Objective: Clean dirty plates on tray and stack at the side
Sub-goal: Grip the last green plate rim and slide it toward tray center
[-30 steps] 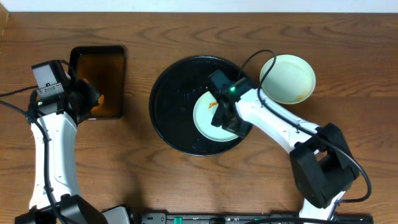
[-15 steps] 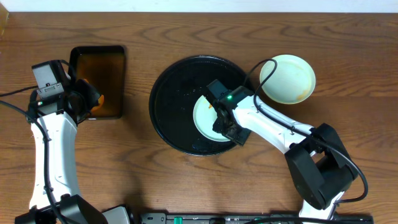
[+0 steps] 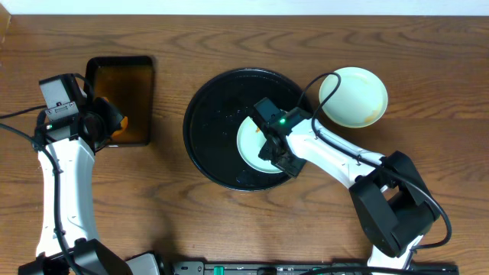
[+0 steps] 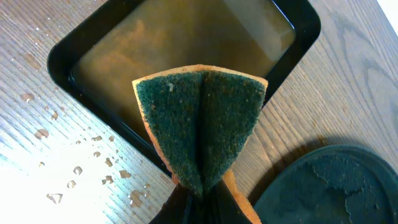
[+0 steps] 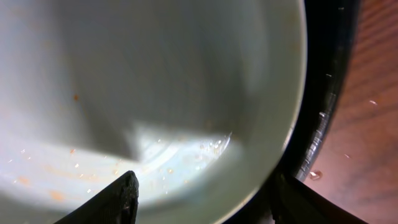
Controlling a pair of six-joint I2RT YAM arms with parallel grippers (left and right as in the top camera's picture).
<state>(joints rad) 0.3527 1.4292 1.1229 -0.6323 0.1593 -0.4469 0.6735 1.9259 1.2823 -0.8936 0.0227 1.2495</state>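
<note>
Overhead, the right jaws hang over a mint plate (image 3: 248,145) lying in the round black tray (image 3: 210,114). Only the right wrist view shows them spread open, one finger (image 5: 121,199) above the plate's wet, orange-flecked inside, the other beyond its rim. A pale mint bowl (image 3: 353,95), orange-smeared at its edge, sits on the bench (image 3: 428,46) just beside the tray. The left wrist view shows the left jaws pinched on a folded green sponge (image 4: 200,124) over the rectangular tray (image 4: 81,56) of brownish liquid

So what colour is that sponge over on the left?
Dark green face, orange backing; the sponge shows best in the left wrist view.
</note>
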